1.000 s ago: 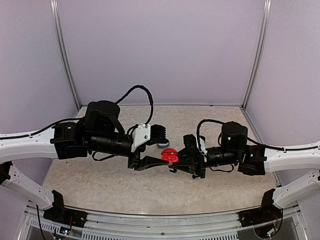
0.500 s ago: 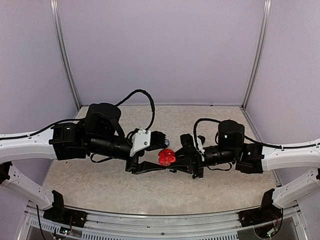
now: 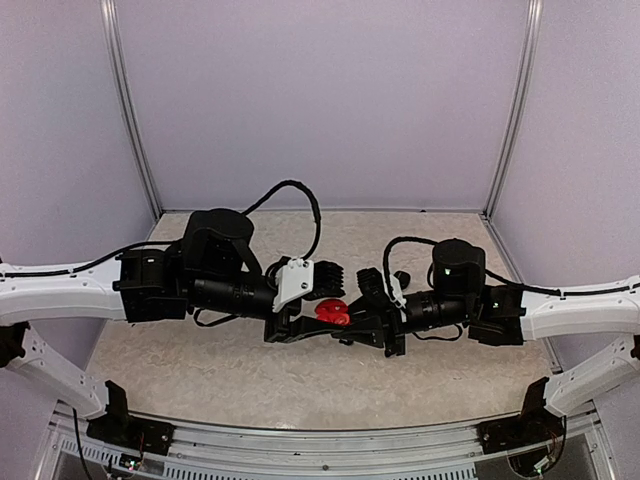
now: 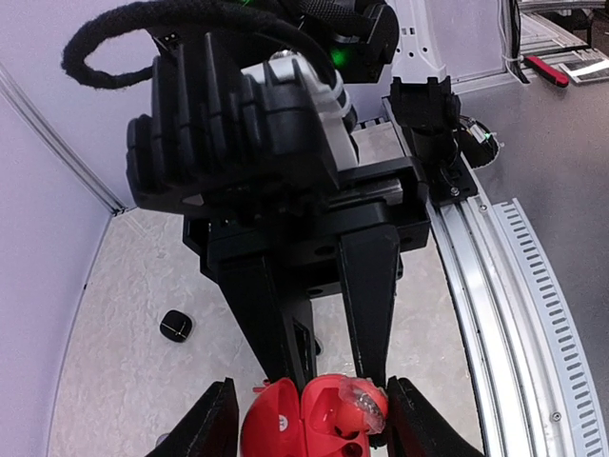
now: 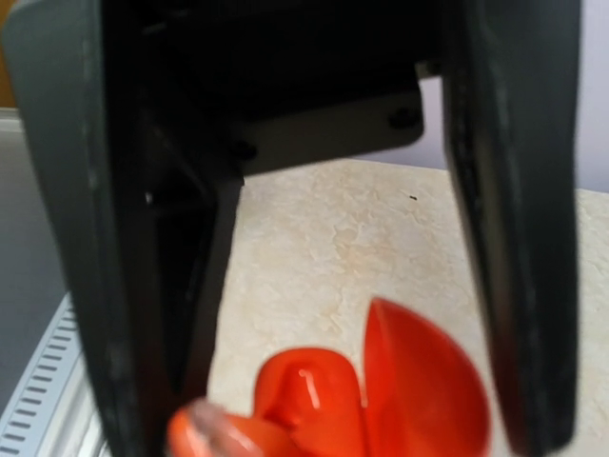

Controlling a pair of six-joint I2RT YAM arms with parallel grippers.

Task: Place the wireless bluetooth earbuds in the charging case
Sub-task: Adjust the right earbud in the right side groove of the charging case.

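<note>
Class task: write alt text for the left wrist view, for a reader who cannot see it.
An open, glossy red plastic charging case sits low in the frame, held by the black right gripper opposite and flanked by the left gripper's two black fingers. A small black rounded object lies on the beige speckled table behind.

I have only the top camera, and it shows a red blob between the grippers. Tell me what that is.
Observer: The left wrist view shows a red case lying open, its two halves side by side.
Operator: Say who holds it.
Observer: The right gripper pinches it between both fingers; the left gripper straddles it.
Operator: Check for an earbud.
Observer: What looks like a red earbud with a pale tip sits at one half's edge.
</note>
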